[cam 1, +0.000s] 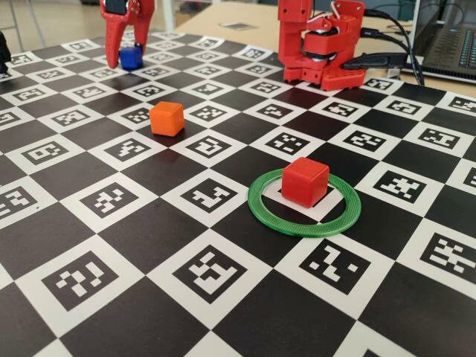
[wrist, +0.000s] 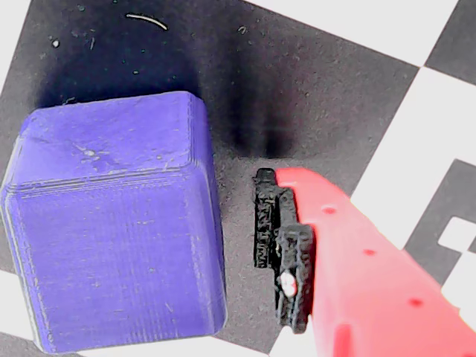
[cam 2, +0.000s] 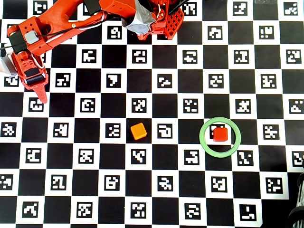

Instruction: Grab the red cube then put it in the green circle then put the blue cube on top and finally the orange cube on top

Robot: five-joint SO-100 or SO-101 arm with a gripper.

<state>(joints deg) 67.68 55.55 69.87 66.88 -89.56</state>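
Blue cube point(wrist: 115, 223) between open pincer point(cam 1: 128, 56) fingers

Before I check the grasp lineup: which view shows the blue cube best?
The wrist view: the blue cube fills much of the frame's left half, with one finger beside it, apart. The fixed view shows it small and far, between the gripper fingers. In the overhead view the arm hides it.

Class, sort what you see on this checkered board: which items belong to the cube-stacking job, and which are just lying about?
Belongs to the job:
red cube, inside the green circle
blue cube, at the tool
orange cube

Just lying about:
laptop and cables at the far edge
the marker-printed board itself
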